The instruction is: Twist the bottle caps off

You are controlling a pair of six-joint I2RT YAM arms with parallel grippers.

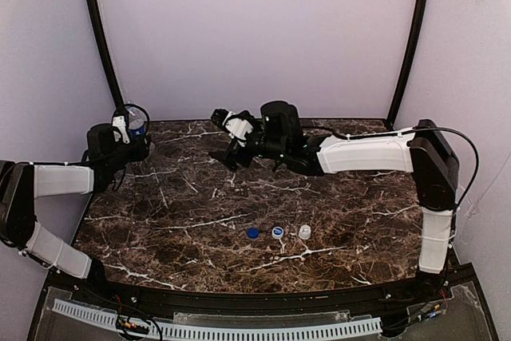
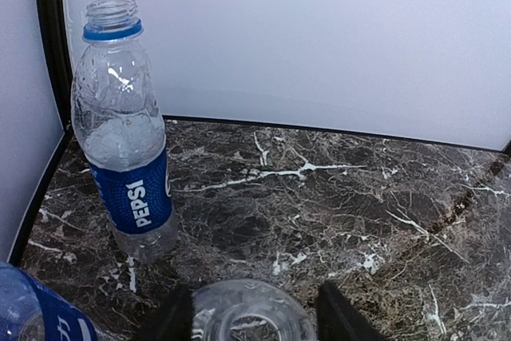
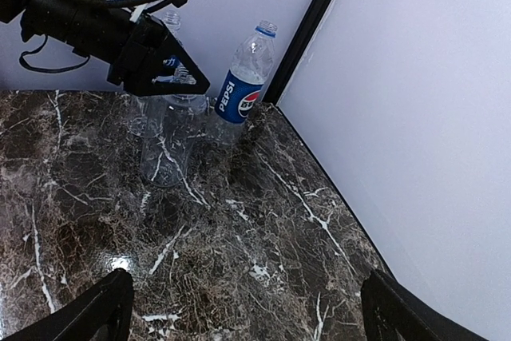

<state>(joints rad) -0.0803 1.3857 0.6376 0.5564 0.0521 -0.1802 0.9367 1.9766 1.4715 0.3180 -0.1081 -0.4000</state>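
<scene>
Three caps lie loose at the table's front middle: a blue one (image 1: 252, 232) and two white ones (image 1: 277, 231) (image 1: 304, 231). All bottles stand uncapped in the far left corner. A Pepsi-labelled bottle (image 2: 128, 141) stands by the wall, also in the right wrist view (image 3: 243, 85). A second labelled bottle (image 2: 36, 313) shows at the lower left. My left gripper (image 2: 254, 317) is opening round the neck of the plain bottle (image 2: 247, 309), which stands upright on the table (image 3: 164, 145). My right gripper (image 1: 219, 135) is open and empty above the far middle of the table.
A black frame post (image 3: 307, 29) and the pale walls (image 2: 319, 37) close in the corner behind the bottles. The right arm (image 1: 367, 153) stretches across the back of the dark marble table (image 1: 176, 229).
</scene>
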